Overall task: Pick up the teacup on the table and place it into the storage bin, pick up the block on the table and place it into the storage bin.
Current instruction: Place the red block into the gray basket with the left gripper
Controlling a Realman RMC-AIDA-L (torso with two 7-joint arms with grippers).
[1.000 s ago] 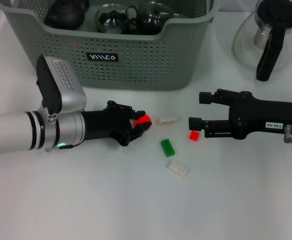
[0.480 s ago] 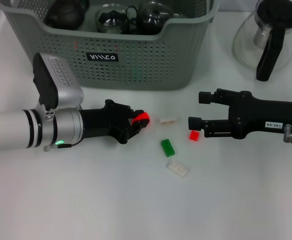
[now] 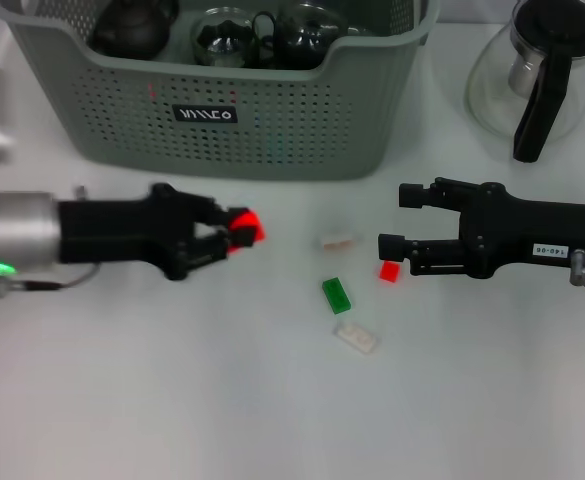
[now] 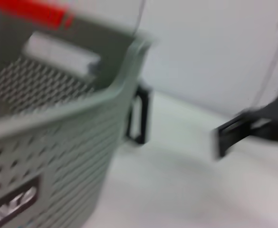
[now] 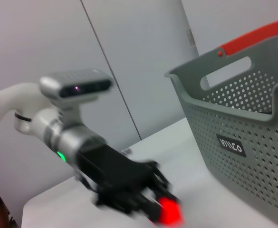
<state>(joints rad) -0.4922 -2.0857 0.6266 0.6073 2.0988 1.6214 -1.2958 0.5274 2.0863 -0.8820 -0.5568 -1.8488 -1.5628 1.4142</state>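
Fingers of the left gripper [image 3: 234,232] are closed around a red block [image 3: 244,227], which sits at their tips. This gripper is in front of the storage bin [image 3: 272,120], just below the bin's black label [image 3: 205,114], and its black arm runs away from the bin's front wall toward the robot's left.

The right gripper [image 3: 400,220] is near the front corner of the bin on the robot's right, well above the white table [image 3: 272,400]. Its two fingers stand well apart and hold nothing. A second small red block [image 3: 389,270] lies on the table just beside its lower finger.

Between the two grippers, in front of the bin, lie a pale block [image 3: 337,241], a green block [image 3: 336,295] and a clear block [image 3: 356,338]. Inside the bin I see dark teaware [image 3: 132,28]. A glass teapot [image 3: 542,70] with a black handle stands beside the bin, behind the right gripper.
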